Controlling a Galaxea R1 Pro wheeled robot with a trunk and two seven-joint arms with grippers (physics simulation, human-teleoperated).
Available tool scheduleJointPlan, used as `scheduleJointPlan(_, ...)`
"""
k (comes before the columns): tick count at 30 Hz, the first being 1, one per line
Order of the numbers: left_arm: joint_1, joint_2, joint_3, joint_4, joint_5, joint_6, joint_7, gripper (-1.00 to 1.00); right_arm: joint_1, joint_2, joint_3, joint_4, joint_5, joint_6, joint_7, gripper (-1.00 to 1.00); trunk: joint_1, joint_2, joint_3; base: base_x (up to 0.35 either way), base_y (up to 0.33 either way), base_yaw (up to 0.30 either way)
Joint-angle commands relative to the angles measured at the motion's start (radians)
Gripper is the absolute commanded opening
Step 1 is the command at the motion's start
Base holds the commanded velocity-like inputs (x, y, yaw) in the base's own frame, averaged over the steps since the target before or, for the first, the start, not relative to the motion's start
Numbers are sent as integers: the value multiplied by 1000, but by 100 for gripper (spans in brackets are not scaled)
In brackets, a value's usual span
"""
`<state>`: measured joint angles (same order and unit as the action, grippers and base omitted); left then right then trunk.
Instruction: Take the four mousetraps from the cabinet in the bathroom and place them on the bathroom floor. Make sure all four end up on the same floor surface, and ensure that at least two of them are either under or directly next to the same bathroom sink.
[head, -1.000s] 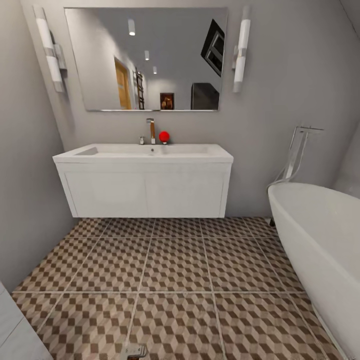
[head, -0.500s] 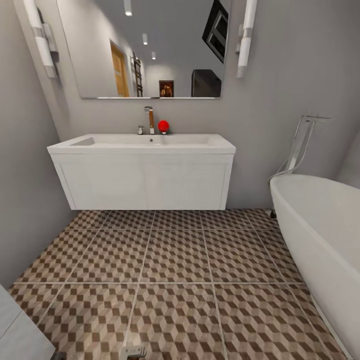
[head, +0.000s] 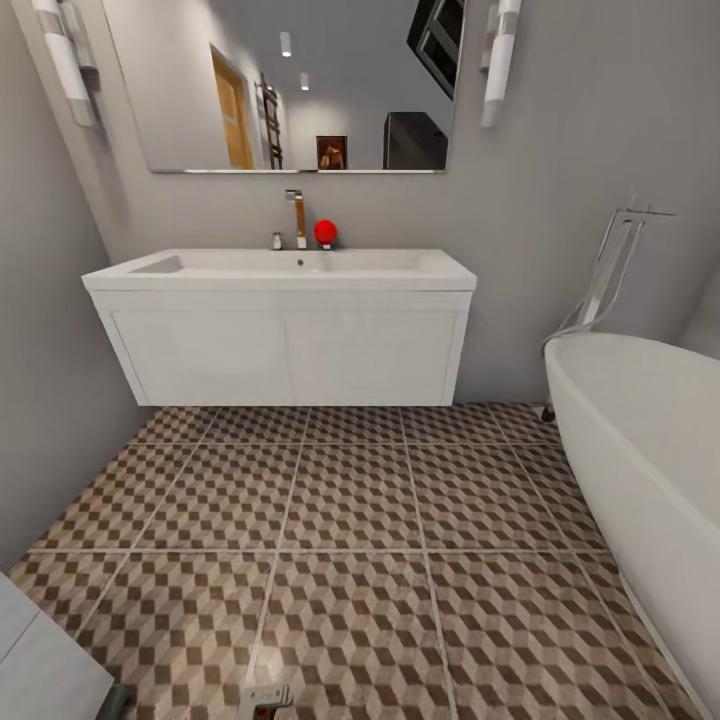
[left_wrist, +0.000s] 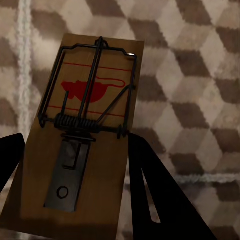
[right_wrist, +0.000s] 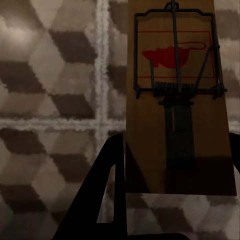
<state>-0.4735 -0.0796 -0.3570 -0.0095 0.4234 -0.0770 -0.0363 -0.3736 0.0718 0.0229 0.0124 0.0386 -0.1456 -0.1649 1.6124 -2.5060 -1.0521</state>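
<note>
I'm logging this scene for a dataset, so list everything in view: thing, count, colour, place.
Sink: one, white, wall-hung on the far wall.
Tap: one, chrome and brown, behind the basin.
Red ball: one, beside the tap.
Mirror: one, above the sink.
Wall lights: two, white, either side of the mirror.
Bathtub: one, white, at the right.
Bathroom floor: brown, beige and white cube-pattern tiles.
Mousetraps: two, brown wood with wire; one in the left gripper, one in the right gripper.
Left gripper: black fingers, shut on its trap.
Right gripper: black fingers, shut on its trap.
</note>
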Motion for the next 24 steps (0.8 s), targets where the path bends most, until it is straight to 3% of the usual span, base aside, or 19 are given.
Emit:
scheduleJointPlan(1,-1,0,-8,2,6,-6,-1,-100,-1,0,2,1,3,-3,-4,-100,0,0,-1,0,0,0)
scheduleJointPlan(24,-1,0,-8,2,5,-36,0,-100,-1,0,1,1,3,-3,-4,-100,0,0,-1,0,0,0)
